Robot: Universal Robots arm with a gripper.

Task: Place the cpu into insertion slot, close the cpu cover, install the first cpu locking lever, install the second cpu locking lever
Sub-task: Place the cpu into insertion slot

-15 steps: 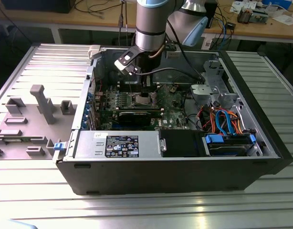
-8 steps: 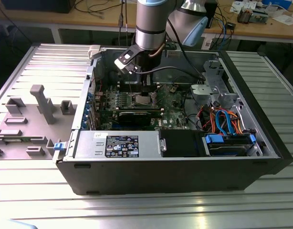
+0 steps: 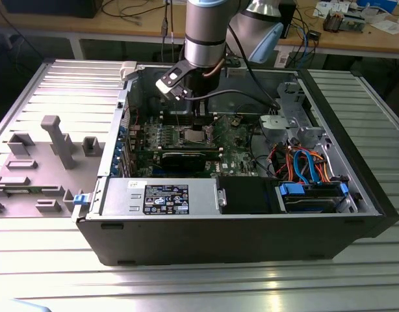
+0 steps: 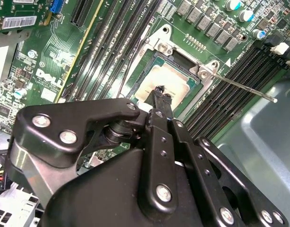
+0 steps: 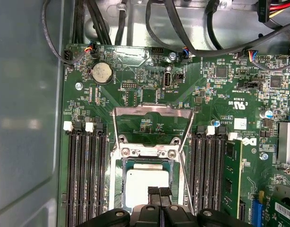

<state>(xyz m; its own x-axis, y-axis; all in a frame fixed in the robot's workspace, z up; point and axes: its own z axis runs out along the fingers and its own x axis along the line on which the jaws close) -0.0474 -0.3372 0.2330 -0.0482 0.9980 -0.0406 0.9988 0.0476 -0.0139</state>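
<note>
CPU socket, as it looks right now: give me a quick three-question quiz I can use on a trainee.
1. True or false: the cpu already lies in the insertion slot.
2. Pick one. In the first wrist view, the cpu cover is: A) shut down over the chip; B) swung open, away from the chip; C) taken off and lying outside the case.
3. Short answer: which thing are the fingers of the gripper nearest to?

Key: 1 true; 2 B; 3 the cpu.
</note>
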